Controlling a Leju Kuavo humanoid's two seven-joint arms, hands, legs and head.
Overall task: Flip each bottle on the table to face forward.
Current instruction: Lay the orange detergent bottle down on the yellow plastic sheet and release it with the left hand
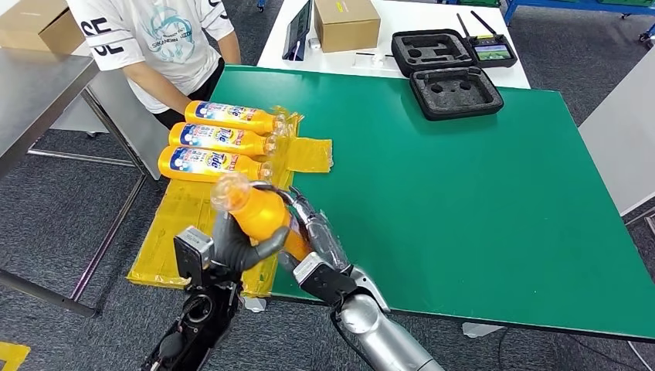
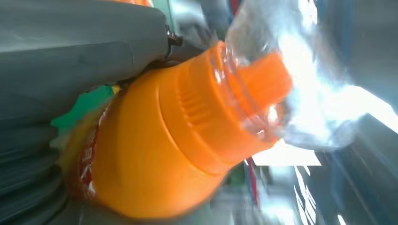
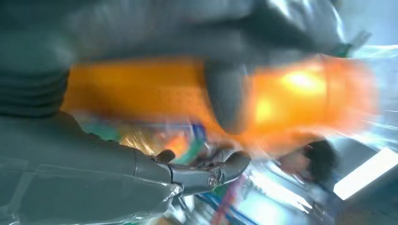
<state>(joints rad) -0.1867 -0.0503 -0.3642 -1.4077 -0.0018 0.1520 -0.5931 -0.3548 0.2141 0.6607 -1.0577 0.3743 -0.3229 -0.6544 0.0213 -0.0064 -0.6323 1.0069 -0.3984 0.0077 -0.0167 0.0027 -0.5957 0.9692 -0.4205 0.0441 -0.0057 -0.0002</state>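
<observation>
Right now both hands are on one orange bottle (image 1: 261, 212), lifted above the near left corner of the green counter (image 1: 479, 193), its clear-wrapped cap end tilted up and to the left. The left hand (image 1: 235, 246) grips it from beneath, thick grey thumb curled around the body; the left wrist view shows the ribbed orange cap (image 2: 253, 93) under crinkled clear film, with grey hand parts pressed against the bottle's shoulder. The right hand (image 1: 313, 228) clasps the same bottle from the counter side, dark fingers laid along its lower body, and the blurred right wrist view has a grey finger (image 3: 225, 98) wrapped across the orange plastic. Over at the left edge of the counter, three more bottles lie side by side on a yellow plastic sheet (image 1: 181, 220) that spills off the edge: the far bottle (image 1: 232, 116), the middle bottle (image 1: 220, 139) and the near bottle (image 1: 208, 164), all with blue and white labels turned upward and caps pointing right. A person in a white shirt (image 1: 158, 39) stands just past that edge, beside the far bottle. At the far edge sit an open black foam case (image 1: 448, 73) and, on a white table behind, a cardboard box (image 1: 346, 23).
</observation>
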